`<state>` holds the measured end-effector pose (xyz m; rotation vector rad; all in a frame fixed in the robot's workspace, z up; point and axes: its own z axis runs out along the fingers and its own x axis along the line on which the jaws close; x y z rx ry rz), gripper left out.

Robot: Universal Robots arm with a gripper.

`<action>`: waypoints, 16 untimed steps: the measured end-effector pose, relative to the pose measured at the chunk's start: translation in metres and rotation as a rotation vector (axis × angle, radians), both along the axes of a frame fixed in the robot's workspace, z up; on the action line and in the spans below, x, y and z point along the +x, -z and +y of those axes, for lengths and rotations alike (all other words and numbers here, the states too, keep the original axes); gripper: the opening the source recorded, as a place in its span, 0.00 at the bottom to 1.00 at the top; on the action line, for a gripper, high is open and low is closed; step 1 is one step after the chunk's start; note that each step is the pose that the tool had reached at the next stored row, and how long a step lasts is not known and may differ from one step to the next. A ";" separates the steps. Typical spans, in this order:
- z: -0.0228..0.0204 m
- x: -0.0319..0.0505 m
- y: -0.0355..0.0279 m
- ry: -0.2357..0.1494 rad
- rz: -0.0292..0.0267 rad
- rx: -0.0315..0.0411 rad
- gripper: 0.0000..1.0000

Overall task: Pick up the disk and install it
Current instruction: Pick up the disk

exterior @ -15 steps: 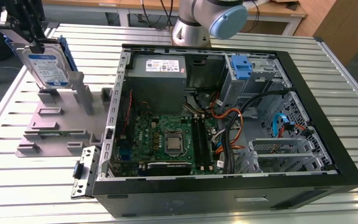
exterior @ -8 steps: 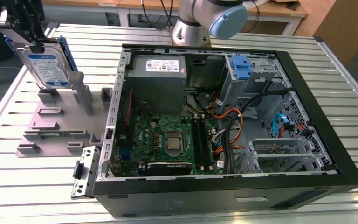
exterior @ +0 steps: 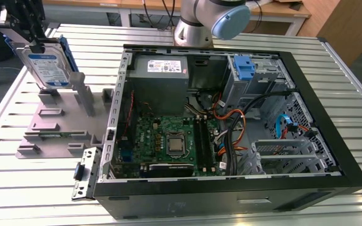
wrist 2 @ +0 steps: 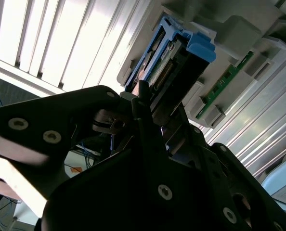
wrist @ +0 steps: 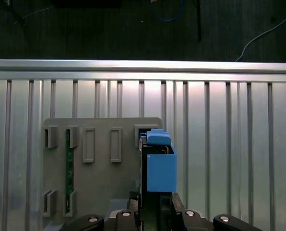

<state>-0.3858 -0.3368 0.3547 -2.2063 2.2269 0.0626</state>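
Note:
The disk (exterior: 47,66) is a silver drive with a white and blue label in a blue carrier. It stands upright on edge over the grey fixture plate (exterior: 55,125) at the exterior view's left. My gripper (exterior: 35,44) comes down from above and is shut on its upper edge. Both wrist views show the disk edge-on (wrist: 160,168) (wrist 2: 181,55), held between the black fingers (wrist 2: 143,103), with the gripper (wrist: 157,204) close behind it. Its lower edge is near the fixture's posts; I cannot tell whether it touches them.
An open black computer case (exterior: 332,155) lies on the slatted metal table, with a green motherboard (exterior: 168,141), a grey power supply (exterior: 159,68) and a drive bay holding a blue bracket (exterior: 244,68). A green memory stick (wrist: 69,166) sits in the fixture. The arm's base (exterior: 197,23) stands behind the case.

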 end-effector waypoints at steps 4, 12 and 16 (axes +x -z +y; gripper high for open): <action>0.0000 0.0000 -0.0037 0.000 -0.0001 0.0001 0.35; 0.0000 0.0000 -0.0135 0.000 -0.0001 0.0001 0.35; 0.0002 -0.0001 -0.0209 0.000 -0.0003 0.0001 0.35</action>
